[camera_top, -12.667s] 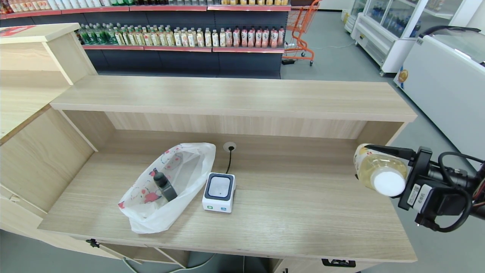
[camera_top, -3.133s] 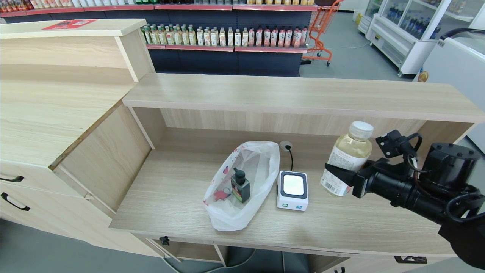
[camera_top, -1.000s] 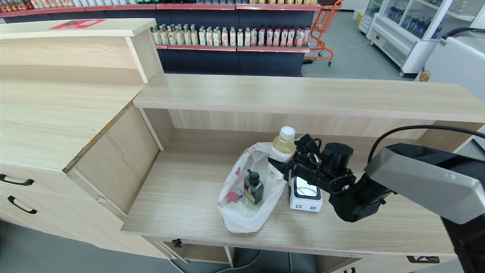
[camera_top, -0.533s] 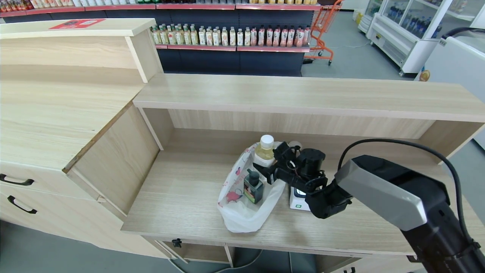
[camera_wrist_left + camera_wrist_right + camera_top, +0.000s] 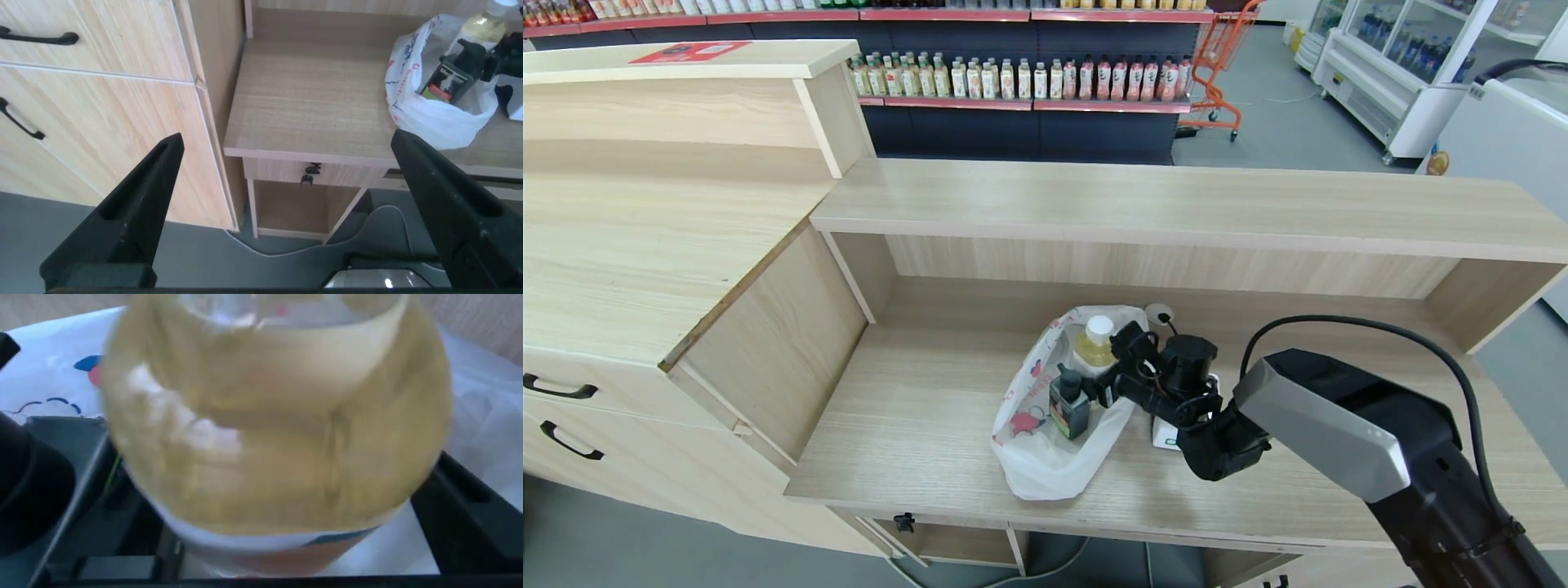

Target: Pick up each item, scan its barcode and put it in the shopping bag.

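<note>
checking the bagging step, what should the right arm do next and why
Probably draw the right gripper back: it has released the drink bottle upright inside the shopping bag, beside the black pump bottle, so only withdrawing appears left.

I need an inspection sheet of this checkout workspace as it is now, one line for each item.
Surface: wooden counter, bare around the bag.
Job's things: shopping bag open; dark pump bottle upright inside; drink bottle in the bag's mouth; scanner beside the bag.
Clutter: nothing seen.
Grippers: right gripper open around the drink bottle; left gripper open, off the counter.
Cables: scanner cable to a counter hole.
Surroundings: drink shelves, orange cart, freezers.
</note>
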